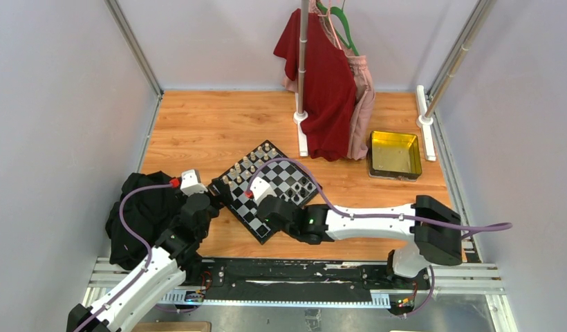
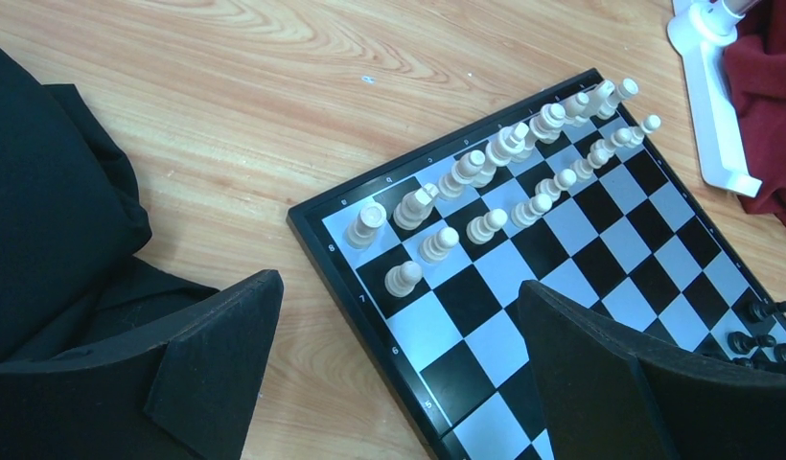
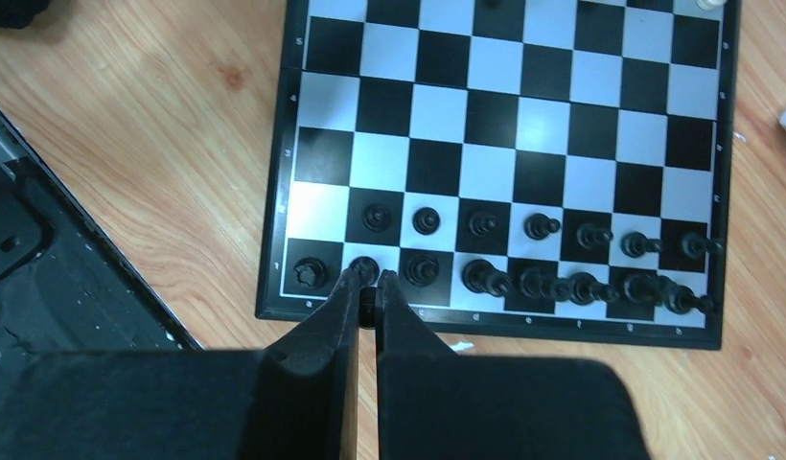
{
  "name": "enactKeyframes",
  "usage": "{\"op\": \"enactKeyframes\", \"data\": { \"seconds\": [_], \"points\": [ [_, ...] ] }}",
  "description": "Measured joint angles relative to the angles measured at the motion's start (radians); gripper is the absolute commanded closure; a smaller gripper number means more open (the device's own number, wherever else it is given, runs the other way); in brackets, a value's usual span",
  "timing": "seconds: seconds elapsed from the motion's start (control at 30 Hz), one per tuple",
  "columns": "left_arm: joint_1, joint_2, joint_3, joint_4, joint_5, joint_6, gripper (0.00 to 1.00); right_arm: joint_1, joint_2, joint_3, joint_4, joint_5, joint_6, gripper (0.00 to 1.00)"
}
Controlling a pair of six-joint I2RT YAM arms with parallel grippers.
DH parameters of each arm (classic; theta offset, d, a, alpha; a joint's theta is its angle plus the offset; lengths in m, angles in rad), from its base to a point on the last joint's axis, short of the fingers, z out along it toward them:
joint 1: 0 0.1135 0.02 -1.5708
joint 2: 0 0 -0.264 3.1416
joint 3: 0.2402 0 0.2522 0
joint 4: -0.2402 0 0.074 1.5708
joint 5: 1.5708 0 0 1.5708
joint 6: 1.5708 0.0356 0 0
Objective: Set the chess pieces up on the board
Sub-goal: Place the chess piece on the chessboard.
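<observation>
The board [image 1: 284, 174] lies turned on the wooden table. Cream chess pieces [image 2: 485, 177] stand in two rows along its far-left edge. Black chess pieces [image 3: 538, 259] stand in two rows along the near edge, and some show in the top view [image 1: 303, 188]. My right gripper [image 3: 368, 286] is over the board's near edge [image 1: 270, 220], shut on a small black piece [image 3: 368, 299] held in the air. My left gripper [image 2: 399, 287] is open and empty, hovering over the board's left corner [image 1: 218, 190].
A black cloth [image 1: 146, 214] lies left of the board, under the left arm [image 2: 54, 211]. A yellow tray [image 1: 395, 153] sits at the back right. Red and pink garments [image 1: 329, 83] hang on a stand with a white foot [image 2: 720, 115]. A black rail [image 3: 44, 278] runs along the near edge.
</observation>
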Motion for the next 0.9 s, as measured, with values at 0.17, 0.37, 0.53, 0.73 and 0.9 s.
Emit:
{"op": "enactKeyframes", "data": {
  "seconds": [0.17,0.37,0.53,0.73,0.9],
  "points": [
    [0.0,-0.005,0.0,-0.004,0.0,0.0,0.0,0.013,0.042,0.006,0.066,-0.012,-0.014,1.0],
    [0.0,-0.013,-0.002,-0.009,0.0,0.0,0.0,0.013,0.089,0.022,0.141,-0.042,-0.023,1.0],
    [0.0,-0.019,-0.003,-0.011,-0.002,0.0,0.0,0.017,0.135,0.027,0.188,-0.06,-0.023,1.0],
    [0.0,-0.021,-0.003,-0.014,-0.002,0.0,0.0,0.021,0.176,0.027,0.232,-0.079,-0.023,1.0],
    [0.0,-0.021,-0.003,-0.014,-0.002,0.0,0.0,0.021,0.195,0.027,0.248,-0.079,-0.023,1.0]
  ]
}}
